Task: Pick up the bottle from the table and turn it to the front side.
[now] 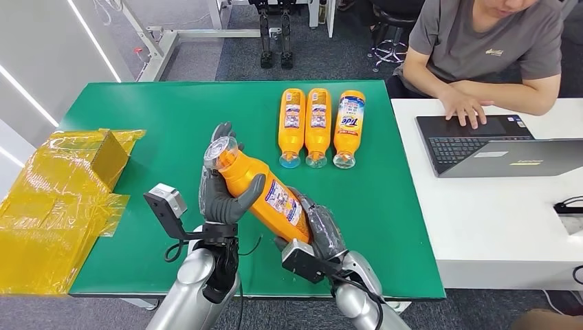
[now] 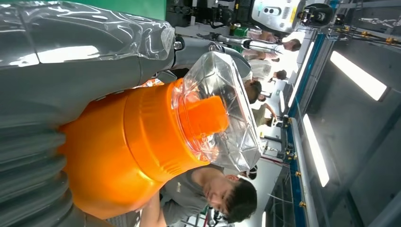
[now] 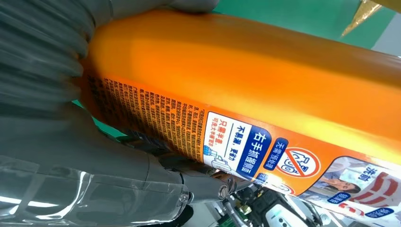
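Above green table [image 1: 172, 124], near front edge: bottle [image 1: 265, 196] lifted, tilted; my left hand [image 1: 223, 196] clamps neck end, my right hand [image 1: 320, 230] clamps base; back label up; step: mid-turn; next: roll front label upward.

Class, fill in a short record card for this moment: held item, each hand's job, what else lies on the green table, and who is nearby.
Held item: orange bottle, tilted, clear cap toward the far side
Left hand: grips the bottle near its cap end
Right hand: holds the bottle's base end
Green table: three more bottles lying side by side; yellow wrapping at its left edge
Nearby: a person at a laptop on the white table
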### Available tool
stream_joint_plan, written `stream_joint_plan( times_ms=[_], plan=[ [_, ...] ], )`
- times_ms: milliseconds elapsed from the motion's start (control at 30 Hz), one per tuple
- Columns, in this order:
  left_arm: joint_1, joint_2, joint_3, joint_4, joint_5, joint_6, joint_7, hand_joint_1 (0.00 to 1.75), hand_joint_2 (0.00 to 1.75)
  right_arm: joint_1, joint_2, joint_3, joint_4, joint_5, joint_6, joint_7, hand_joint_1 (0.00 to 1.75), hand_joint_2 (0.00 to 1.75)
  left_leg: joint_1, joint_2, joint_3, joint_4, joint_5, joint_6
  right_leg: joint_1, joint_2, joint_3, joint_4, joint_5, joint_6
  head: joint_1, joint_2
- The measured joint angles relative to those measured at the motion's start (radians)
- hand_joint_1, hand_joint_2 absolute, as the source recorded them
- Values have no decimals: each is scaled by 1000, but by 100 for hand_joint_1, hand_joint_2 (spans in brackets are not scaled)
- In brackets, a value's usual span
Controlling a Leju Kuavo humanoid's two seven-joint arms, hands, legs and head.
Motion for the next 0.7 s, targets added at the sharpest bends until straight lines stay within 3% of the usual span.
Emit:
stream_joint_plan(
  times_ms=[267, 400, 700],
  plan=[
    [0, 2, 4, 17, 12, 0, 8, 0, 175, -10, 0, 0, 9, 20, 53, -14, 175, 175, 0, 0, 0, 0, 0, 0, 0, 0, 0, 0, 0, 0, 0, 0],
    [0, 3, 13, 25, 20, 4, 10, 172, 175, -23, 0, 0, 14, 33, 89, -11, 175, 175, 0, 0, 0, 0, 0, 0, 0, 0, 0, 0, 0, 0, 0, 0],
    [2, 11, 17, 25, 26, 3, 9, 175, 175, -55, 10, 0, 61, 50, 118, 8, 175, 175, 0, 0, 0, 0, 0, 0, 0, 0, 0, 0, 0, 0, 0, 0]
  ],
)
